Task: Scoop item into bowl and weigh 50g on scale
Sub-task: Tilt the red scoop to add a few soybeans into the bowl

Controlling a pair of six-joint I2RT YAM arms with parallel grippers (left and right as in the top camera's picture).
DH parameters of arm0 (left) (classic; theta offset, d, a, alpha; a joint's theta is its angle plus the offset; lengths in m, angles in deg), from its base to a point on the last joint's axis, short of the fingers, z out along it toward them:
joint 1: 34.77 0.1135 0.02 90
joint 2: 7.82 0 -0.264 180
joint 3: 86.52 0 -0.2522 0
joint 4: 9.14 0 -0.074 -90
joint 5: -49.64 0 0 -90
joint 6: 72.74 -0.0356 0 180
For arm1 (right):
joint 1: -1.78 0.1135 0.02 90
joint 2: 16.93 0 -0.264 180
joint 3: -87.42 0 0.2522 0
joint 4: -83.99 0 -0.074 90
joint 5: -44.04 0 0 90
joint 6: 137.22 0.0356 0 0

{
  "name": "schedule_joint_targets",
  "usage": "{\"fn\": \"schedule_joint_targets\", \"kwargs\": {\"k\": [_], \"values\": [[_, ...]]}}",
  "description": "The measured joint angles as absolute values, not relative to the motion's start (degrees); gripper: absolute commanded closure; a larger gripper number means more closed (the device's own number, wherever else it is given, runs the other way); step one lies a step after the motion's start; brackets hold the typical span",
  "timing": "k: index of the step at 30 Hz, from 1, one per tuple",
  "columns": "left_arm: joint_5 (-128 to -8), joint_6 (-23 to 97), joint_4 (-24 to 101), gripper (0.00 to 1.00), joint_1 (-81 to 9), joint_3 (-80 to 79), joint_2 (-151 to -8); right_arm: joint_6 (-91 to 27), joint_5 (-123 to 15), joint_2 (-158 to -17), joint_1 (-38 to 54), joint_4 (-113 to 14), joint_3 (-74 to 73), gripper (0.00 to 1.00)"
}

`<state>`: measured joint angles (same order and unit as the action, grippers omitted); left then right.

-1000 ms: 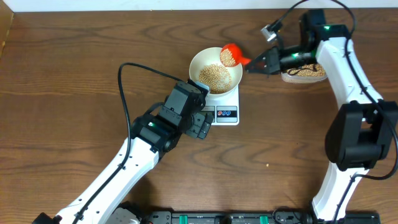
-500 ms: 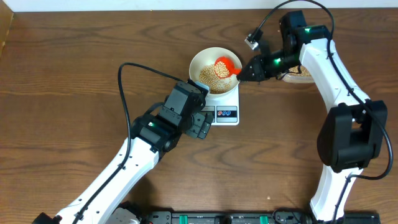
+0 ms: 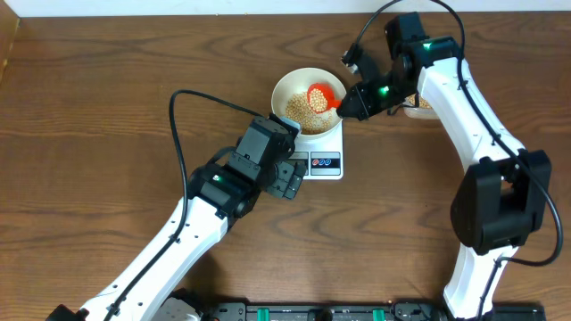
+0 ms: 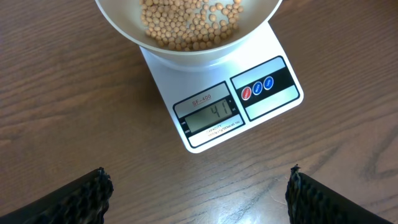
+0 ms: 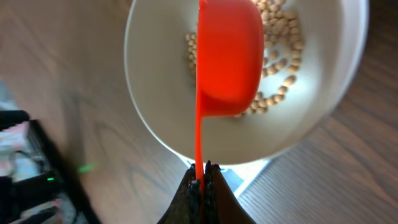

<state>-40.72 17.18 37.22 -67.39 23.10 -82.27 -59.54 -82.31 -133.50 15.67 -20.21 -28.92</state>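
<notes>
The white bowl [image 3: 280, 87] stands on the small white scale [image 3: 326, 163] and holds a layer of tan beans [image 3: 300, 109]. My right gripper [image 3: 350, 107] is shut on the thin handle of an orange scoop [image 3: 319, 94]. The scoop is held open side up, with beans in it, over the bowl's right half. In the right wrist view the scoop [image 5: 229, 56] covers part of the beans [image 5: 277, 56], and my right gripper [image 5: 201, 177] pinches the handle just outside the bowl's rim [image 5: 149, 106]. My left gripper [image 4: 198, 186] hangs open in front of the scale [image 4: 273, 102], whose display [image 4: 211, 115] reads 41.
A tub of beans [image 3: 419, 106] sits at the back right, mostly hidden behind my right arm. Black cables loop over both arms. A row of equipment lines the table's front edge [image 3: 321, 312].
My right gripper carried the scoop left from the bowl's far-right rim to over the bowl; beans still show in the scoop. The left arm stayed still.
</notes>
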Motion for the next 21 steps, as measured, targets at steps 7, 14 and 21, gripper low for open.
{"fn": "schedule_joint_targets", "kwargs": {"k": [7, 14, 21], "values": [[-40.7, 17.2, 37.2, 0.08, -67.4, 23.1, -82.3, -59.5, -75.6, -132.7, 18.7, -20.5, -29.4, 0.99], [-40.7, 17.2, 37.2, 0.08, -67.4, 23.1, -82.3, -59.5, -71.6, -132.7, 20.7, -21.5, -29.4, 0.99], [-40.7, 17.2, 37.2, 0.08, -67.4, 23.1, -82.3, -59.5, -70.0, -132.7, 20.8, -22.2, -29.4, 0.99]]}}
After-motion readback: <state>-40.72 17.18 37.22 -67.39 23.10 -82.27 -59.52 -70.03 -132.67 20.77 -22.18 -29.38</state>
